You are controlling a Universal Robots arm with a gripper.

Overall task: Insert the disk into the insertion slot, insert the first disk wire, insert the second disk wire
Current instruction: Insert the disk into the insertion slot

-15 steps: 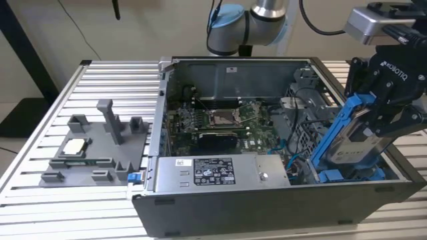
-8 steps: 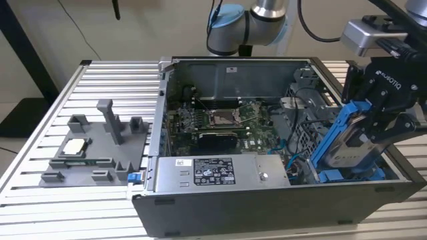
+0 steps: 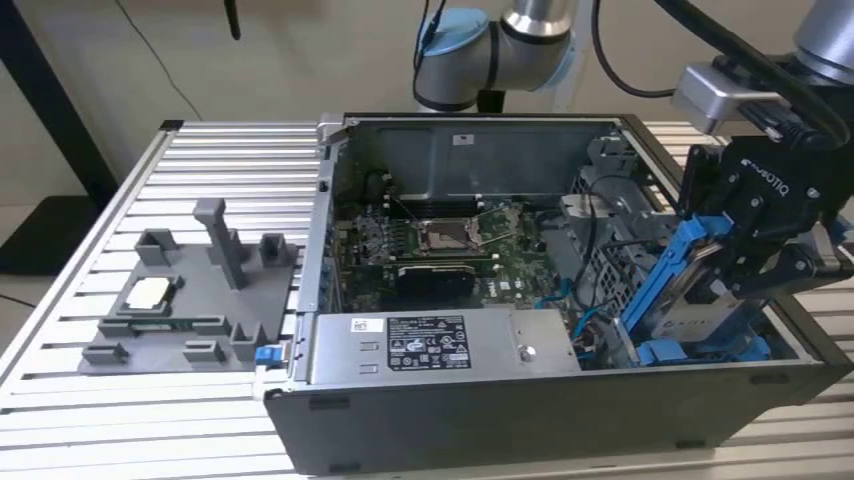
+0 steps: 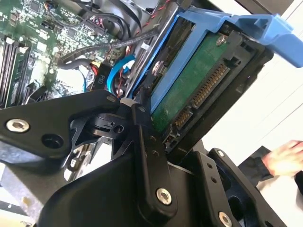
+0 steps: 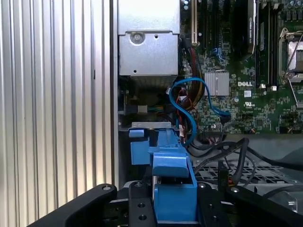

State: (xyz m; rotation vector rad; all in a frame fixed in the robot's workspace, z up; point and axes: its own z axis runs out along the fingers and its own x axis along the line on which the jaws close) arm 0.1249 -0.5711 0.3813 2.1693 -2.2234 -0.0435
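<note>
Ribbed aluminium table (image 3: 200,150) carries the open computer case (image 3: 534,415) toward its edge on the exterior view's right, and a grey fixture plate (image 3: 187,300) lies toward the opposite edge. My gripper (image 3: 743,272) hangs over the case's end on the exterior view's right, fingers (image 4: 147,156) closed tight on the disk (image 3: 691,305), pinching its blue frame from both sides. The disk stands steeply tilted, lower end down inside the case at the insertion slot (image 3: 607,272), upper end leaning out above the rim (green circuit board towards the second wrist view). A blue cable (image 5: 189,109) curls just beside the bay.
</note>
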